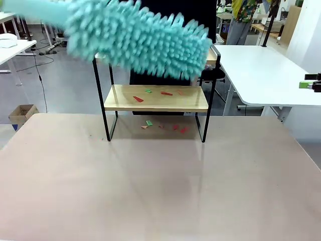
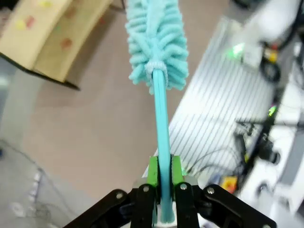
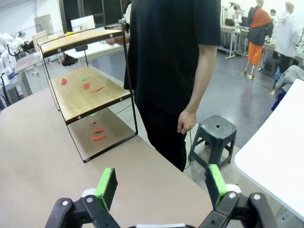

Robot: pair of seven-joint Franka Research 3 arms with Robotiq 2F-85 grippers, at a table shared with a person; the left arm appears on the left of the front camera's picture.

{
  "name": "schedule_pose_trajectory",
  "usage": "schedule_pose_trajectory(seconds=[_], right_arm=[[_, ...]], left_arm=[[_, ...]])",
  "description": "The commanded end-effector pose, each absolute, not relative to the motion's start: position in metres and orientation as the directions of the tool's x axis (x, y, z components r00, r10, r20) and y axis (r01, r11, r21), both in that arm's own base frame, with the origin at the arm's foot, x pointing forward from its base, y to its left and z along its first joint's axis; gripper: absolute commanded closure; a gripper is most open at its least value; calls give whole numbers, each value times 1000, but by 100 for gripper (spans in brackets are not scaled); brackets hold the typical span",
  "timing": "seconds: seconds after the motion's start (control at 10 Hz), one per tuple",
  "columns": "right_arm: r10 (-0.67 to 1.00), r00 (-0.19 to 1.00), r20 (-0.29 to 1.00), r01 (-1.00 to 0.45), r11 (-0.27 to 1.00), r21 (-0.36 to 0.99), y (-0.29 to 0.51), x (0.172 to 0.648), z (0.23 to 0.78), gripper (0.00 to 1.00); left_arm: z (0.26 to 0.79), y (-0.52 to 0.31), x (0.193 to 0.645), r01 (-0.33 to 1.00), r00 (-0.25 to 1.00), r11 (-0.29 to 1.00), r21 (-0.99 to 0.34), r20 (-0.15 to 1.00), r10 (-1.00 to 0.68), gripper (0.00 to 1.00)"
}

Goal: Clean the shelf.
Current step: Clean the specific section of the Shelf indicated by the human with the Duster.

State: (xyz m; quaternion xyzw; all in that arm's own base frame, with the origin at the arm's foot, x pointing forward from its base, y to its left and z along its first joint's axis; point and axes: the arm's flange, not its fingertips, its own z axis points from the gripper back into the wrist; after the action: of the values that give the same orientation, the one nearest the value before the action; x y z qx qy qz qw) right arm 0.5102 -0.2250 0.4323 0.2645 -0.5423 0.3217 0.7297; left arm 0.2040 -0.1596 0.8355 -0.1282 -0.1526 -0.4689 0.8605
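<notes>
The shelf [image 1: 155,98] stands at the table's far middle, two light wooden boards in a thin black frame. Red and green paper scraps [image 1: 150,93] lie on its lower board, and more scraps [image 1: 163,125] lie on the table beneath it. A fluffy turquoise duster [image 1: 135,37] hangs blurred in front of the upper board. My left gripper [image 2: 164,173] is shut on the duster's handle [image 2: 160,114], and past the duster head [image 2: 156,42] the shelf [image 2: 42,38] shows. My right gripper [image 3: 161,183] stands open and holds nothing, off to one side of the shelf [image 3: 85,95].
A person in a black shirt [image 3: 171,57] stands at the table's far edge, right behind the shelf. A dark stool [image 3: 216,133] sits beside them. A white table [image 1: 261,70] stands at the right and a cardboard box [image 1: 22,114] on the floor at the left.
</notes>
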Motion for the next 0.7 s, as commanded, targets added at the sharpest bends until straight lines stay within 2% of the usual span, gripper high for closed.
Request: schedule_pose_trajectory(seconds=[0.0,0.2,0.4,0.5,0.6], right_arm=[[183,200,963,-759,651,34,-223,511,434,0],[183,200,963,-759,651,34,-223,511,434,0],[183,200,963,-759,651,34,-223,511,434,0],[183,200,963,-759,651,34,-223,511,434,0],[183,200,963,-759,651,34,-223,511,434,0]], left_arm=[[859,-201,209,700,644,713,-47,475,-600,87],[865,-250,220,586,705,807,-76,540,-461,87],[858,-300,242,564,725,819,-108,539,-428,87],[848,-319,250,576,754,806,-136,470,-459,87],[856,-284,232,581,718,806,-119,542,-437,87]])
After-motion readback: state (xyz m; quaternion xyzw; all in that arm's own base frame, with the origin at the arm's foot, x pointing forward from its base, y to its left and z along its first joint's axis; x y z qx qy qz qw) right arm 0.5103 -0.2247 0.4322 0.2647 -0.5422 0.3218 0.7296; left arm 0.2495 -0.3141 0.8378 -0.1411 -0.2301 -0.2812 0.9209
